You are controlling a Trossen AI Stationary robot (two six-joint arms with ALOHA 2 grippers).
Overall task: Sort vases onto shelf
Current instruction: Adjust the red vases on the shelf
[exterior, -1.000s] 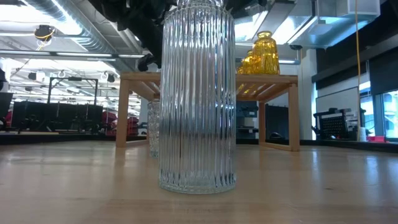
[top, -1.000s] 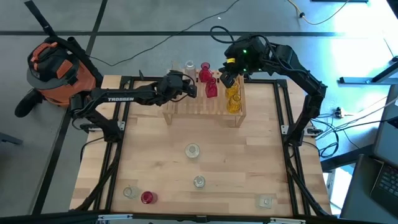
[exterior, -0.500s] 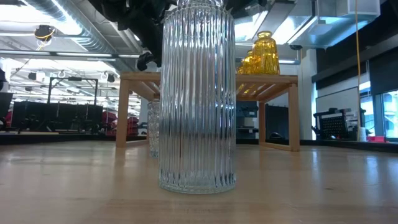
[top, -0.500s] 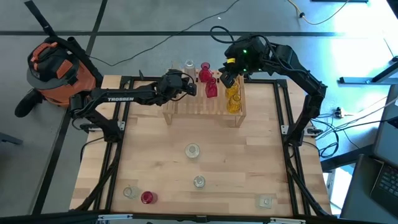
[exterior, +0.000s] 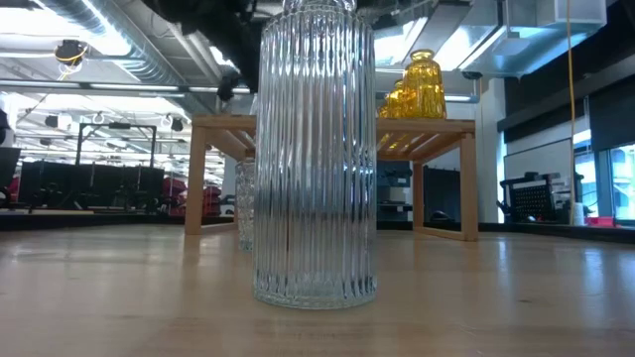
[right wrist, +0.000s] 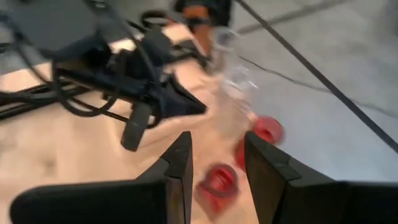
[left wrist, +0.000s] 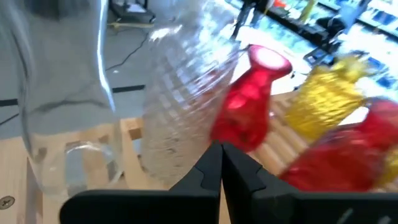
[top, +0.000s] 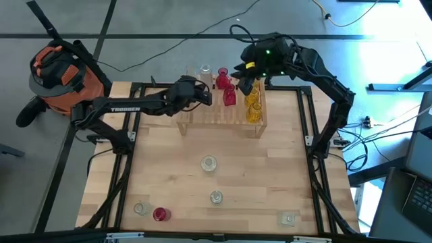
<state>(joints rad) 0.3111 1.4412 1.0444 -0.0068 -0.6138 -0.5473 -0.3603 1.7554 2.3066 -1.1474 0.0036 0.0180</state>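
Both arms have shifted slightly over the shelf (top: 221,115). Left gripper (left wrist: 222,163) hangs beside clear vases (top: 205,71), jaws pressed together; right gripper (right wrist: 216,163), jaws spread, hovers above red vases (top: 228,96). Glass: light, slippery, fragile; grip necks.

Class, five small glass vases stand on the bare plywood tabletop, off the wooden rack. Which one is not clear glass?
The small red glass vase near the table's front left corner; the other four loose vases are clear glass.
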